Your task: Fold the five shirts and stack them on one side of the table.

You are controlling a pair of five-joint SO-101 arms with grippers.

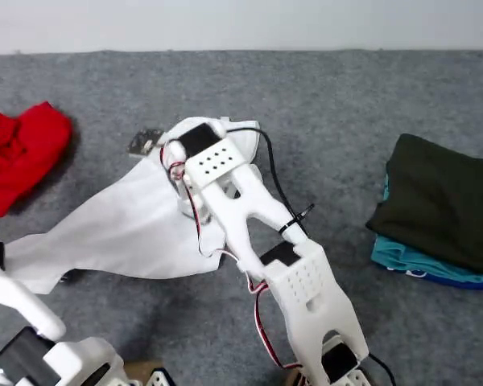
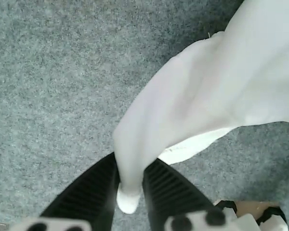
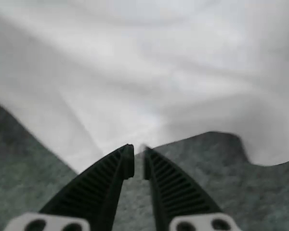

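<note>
High view
White shirt [image 1: 129,229]: lies spread but rumpled on the grey table [image 1: 346,96], near its middle; one end is drawn out to a narrow point, the opposite end lies spread out.
Right arm [image 1: 253,217]: stretches across the white shirt, its wrist above the spread-out end.
Left arm [image 1: 20,310]: stands at the shirt's narrow, drawn-out end.
Red shirt [image 1: 20,153]: an unfolded heap, well apart from the white shirt, beyond its narrow end.
Stack [image 1: 439,197]: three folded shirts, dark on top, then teal, then blue; well apart from the white shirt, on the side opposite the red shirt.

Left wrist view
Left gripper [image 2: 131,166]: jaws clamped on a gathered corner of the white shirt [image 2: 221,91]; a small lump of cloth pokes out behind the pads. The cloth runs from the grip out over the table [image 2: 62,72].

Right wrist view
Right gripper [image 3: 138,154]: jaws closed to a thin slit, their tips at the edge of the white shirt [image 3: 149,72], which spreads away from them over the table [image 3: 216,159].
</note>
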